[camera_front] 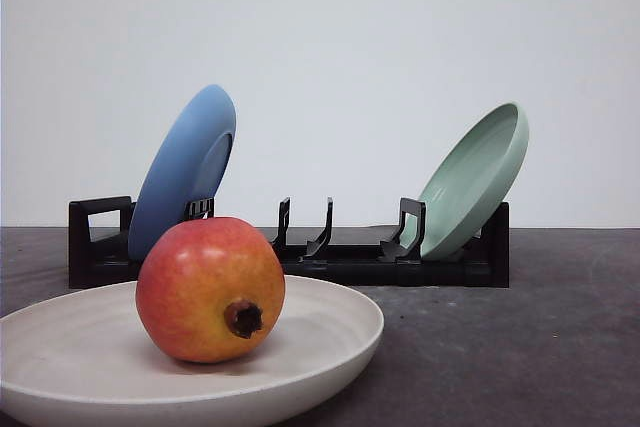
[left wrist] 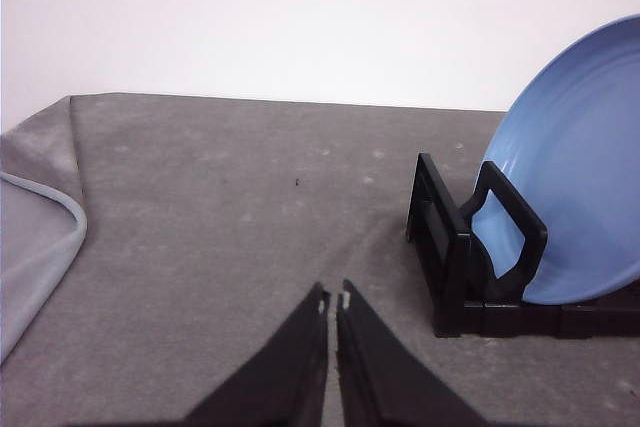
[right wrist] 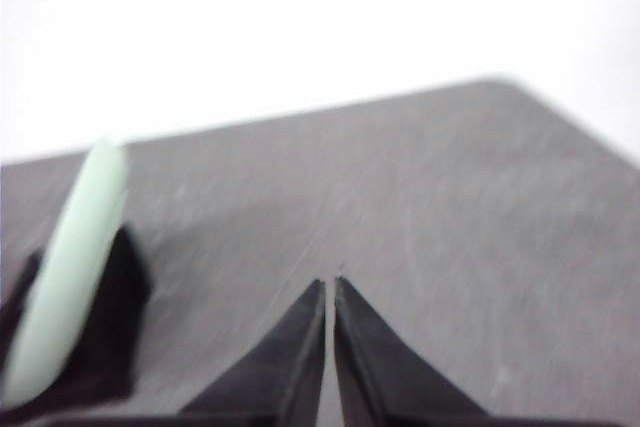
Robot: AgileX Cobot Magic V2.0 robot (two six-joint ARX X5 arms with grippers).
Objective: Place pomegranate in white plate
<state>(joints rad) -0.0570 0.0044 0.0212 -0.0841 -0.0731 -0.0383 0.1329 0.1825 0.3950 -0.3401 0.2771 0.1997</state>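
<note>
Open grey table [camera_front: 560, 327] lies to the right of the white plate [camera_front: 330, 347] holding the pomegranate [camera_front: 210, 289], while toward the far edge a black dish rack [camera_front: 350, 257] blocks the way, a blue plate [camera_front: 185, 172] and a mint-green plate [camera_front: 475, 179] leaning in its ends with bare slots between.

A: Here's the table [camera_front: 560, 347], covered in a dark grey, felt-like cloth, running back to a plain white wall.

B: What's sitting straight on it?

A: A white plate [camera_front: 330, 347], flat on the cloth at the near edge. Behind it, a black dish rack [camera_front: 350, 262] stands across the middle.

B: And from the wrists?

A: The rack's end sits just ahead of the left fingertips, off to one side; bare cloth lies under both tips.
</note>
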